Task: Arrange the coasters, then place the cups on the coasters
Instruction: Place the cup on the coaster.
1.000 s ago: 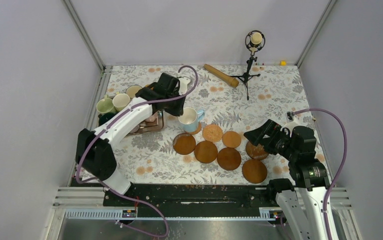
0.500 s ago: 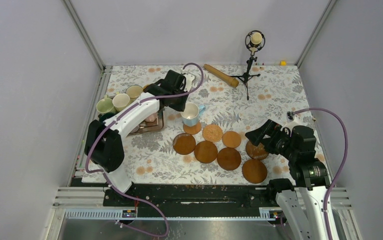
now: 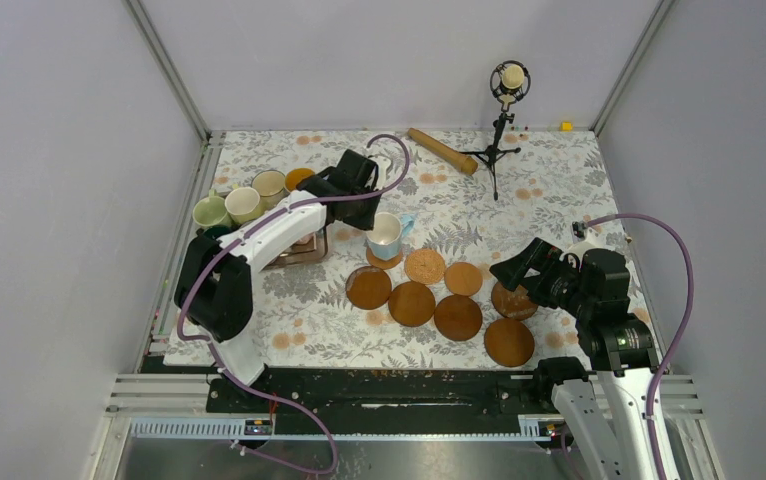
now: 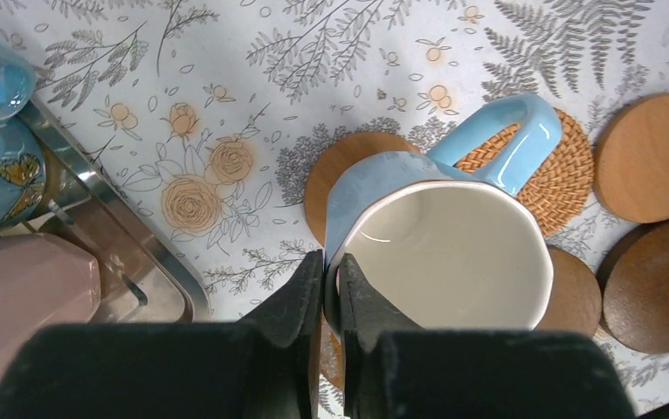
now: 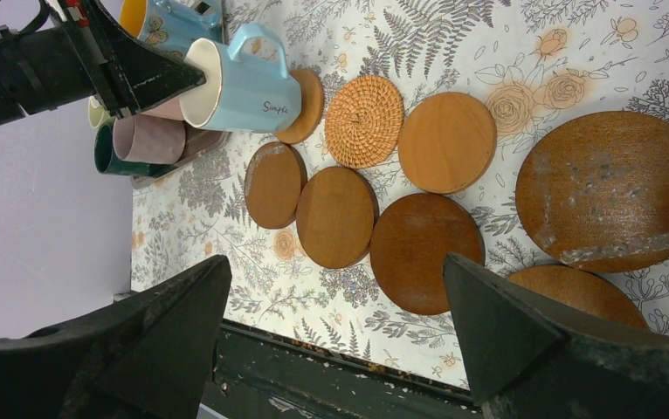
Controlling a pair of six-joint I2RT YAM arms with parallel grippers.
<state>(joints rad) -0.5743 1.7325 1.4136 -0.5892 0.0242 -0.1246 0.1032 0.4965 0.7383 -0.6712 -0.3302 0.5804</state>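
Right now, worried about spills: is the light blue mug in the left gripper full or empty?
Empty. The left wrist view looks straight into the light blue mug, and only its bare cream inside shows.

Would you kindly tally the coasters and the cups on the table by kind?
coasters: 8
cups: 8, counting the light blue cup held by the left pincer
total: 16
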